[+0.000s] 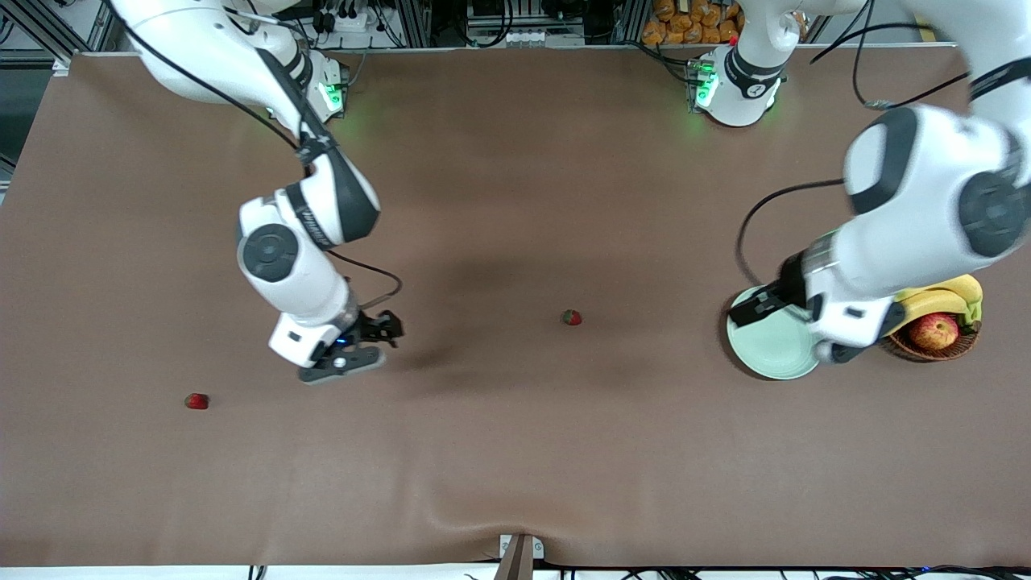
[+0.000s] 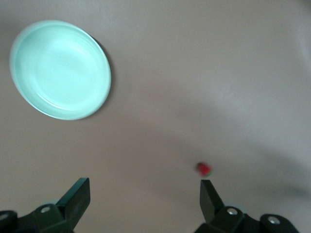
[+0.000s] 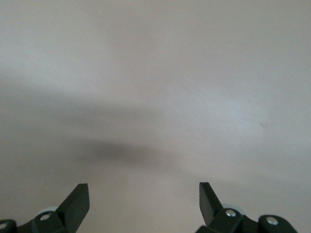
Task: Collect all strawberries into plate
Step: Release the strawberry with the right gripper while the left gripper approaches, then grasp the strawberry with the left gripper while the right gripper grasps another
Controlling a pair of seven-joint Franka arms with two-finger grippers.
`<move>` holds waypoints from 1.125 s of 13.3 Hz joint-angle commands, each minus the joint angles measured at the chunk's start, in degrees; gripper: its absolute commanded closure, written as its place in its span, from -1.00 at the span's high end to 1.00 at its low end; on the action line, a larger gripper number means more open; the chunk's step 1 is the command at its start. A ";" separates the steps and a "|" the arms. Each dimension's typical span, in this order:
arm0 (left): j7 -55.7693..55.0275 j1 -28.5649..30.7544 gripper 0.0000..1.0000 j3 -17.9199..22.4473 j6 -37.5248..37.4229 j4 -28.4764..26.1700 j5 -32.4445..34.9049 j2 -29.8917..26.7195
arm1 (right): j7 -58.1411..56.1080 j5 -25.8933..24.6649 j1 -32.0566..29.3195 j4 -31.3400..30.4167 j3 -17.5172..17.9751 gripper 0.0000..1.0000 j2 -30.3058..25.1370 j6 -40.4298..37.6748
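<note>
Two strawberries lie on the brown table: one strawberry (image 1: pixel 571 317) near the middle, also seen as the strawberry (image 2: pixel 204 169) in the left wrist view, and a second strawberry (image 1: pixel 196 400) toward the right arm's end, nearer the front camera. The mint-green plate (image 1: pixel 773 354) (image 2: pixel 60 70) sits toward the left arm's end and looks bare inside. My left gripper (image 1: pixel 749 310) (image 2: pixel 145 187) hangs open high over bare table between the plate and the middle strawberry, holding nothing. My right gripper (image 1: pixel 387 329) (image 3: pixel 144 189) is open over bare table between the two berries, with nothing between its fingers.
A brown wicker basket (image 1: pixel 910 348) stands beside the plate, toward the left arm's end of the table, holding bananas (image 1: pixel 938 298) and a red-yellow apple (image 1: pixel 934 330). The left arm's forearm partly covers the basket and the plate.
</note>
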 commanded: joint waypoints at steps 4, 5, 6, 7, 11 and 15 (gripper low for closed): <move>-23.37 -9.24 1.00 0.31 9.92 1.22 -0.79 9.82 | 0.62 -0.14 -6.96 -15.05 0.60 1.00 -10.78 -4.23; -26.27 -12.29 1.00 0.31 11.92 1.22 -0.62 11.41 | 0.89 -0.14 -8.45 -15.33 0.68 1.00 -11.31 -7.21; -29.26 -14.50 1.00 0.39 15.16 1.13 -0.35 13.60 | 1.15 -0.14 -9.34 -15.24 0.68 1.00 -11.41 -10.72; -32.25 -15.65 1.00 0.39 17.46 1.13 -0.61 15.62 | 1.50 -0.14 -9.87 -15.33 0.68 1.00 -11.41 -12.84; -42.73 -20.40 1.00 0.66 22.05 1.31 1.40 21.17 | 6.24 0.74 -13.02 -18.93 0.77 1.00 -10.27 -11.99; -44.23 -21.72 1.00 0.83 22.14 1.22 1.67 24.77 | 6.25 4.41 -15.68 -24.54 0.95 1.00 -9.21 -6.03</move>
